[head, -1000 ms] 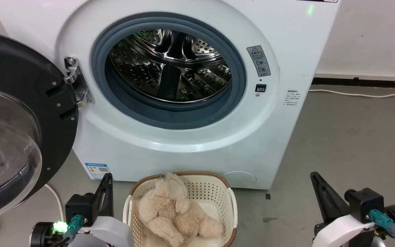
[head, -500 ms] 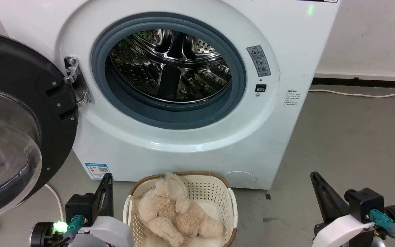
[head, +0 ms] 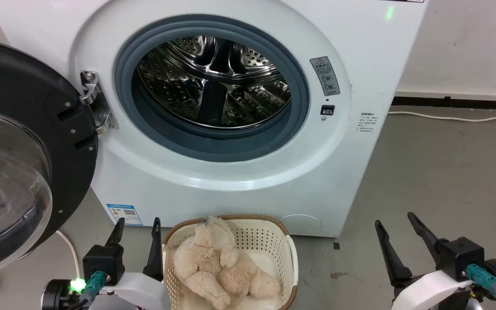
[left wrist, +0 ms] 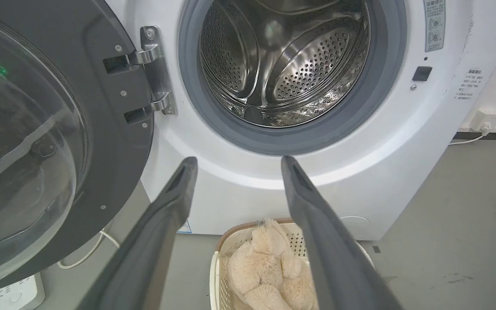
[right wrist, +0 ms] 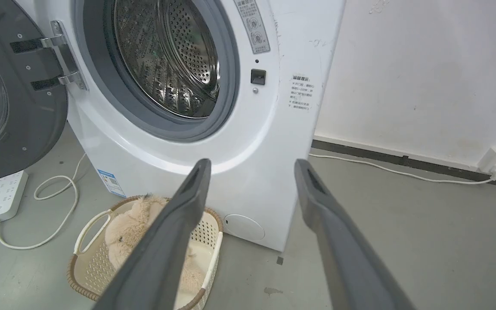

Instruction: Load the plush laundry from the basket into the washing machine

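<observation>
Teddy bear (head: pixel 220 267) lies slumped in the oval basket (head: pixel 269 241) at the bottom centre of the head view, on the grey floor (head: pixel 437 172) just in front of the white washing machine (head: pixel 230 185). Its door (head: pixel 28 107) hangs open at the left edge, and the steel drum (head: pixel 213 82) shines in the upper middle. The left gripper (head: pixel 138 220), lower left beside the basket's rim, and the right gripper (head: pixel 394 218), lower right and well apart from it, both have jaws spread wide, holding nothing.
</observation>
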